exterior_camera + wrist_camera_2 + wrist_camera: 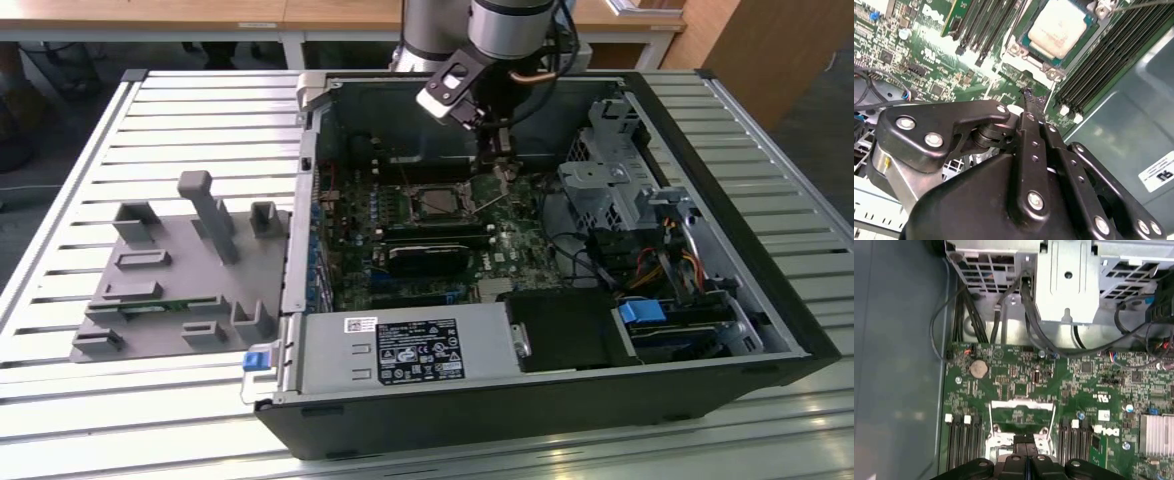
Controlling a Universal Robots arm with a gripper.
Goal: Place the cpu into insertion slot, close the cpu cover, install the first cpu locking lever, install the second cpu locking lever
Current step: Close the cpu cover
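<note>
The cpu (1059, 27), a square chip with a dull silver top, lies in the insertion slot (1023, 44) in the second wrist view. In the exterior view the slot (438, 203) sits mid-board inside the open computer case. The cpu cover (1023, 403), a thin silver frame with a window, is swung open away from the slot toward the drive cage. My gripper (1029, 95) hangs just above the board between the slot and the open cover, its black fingers shut together with nothing between them. It is also seen in the first wrist view (1026, 444) and the exterior view (497, 158). A thin wire lever (1139, 5) stands raised beside the slot.
Long black memory slots (1114, 55) flank the socket on both sides. A metal drive cage (1066, 280) with dark cables (1029, 315) rises beyond the cover. A heat sink (1156, 432) stands nearby. Outside the case, a grey fixture (174, 270) rests on the slatted table.
</note>
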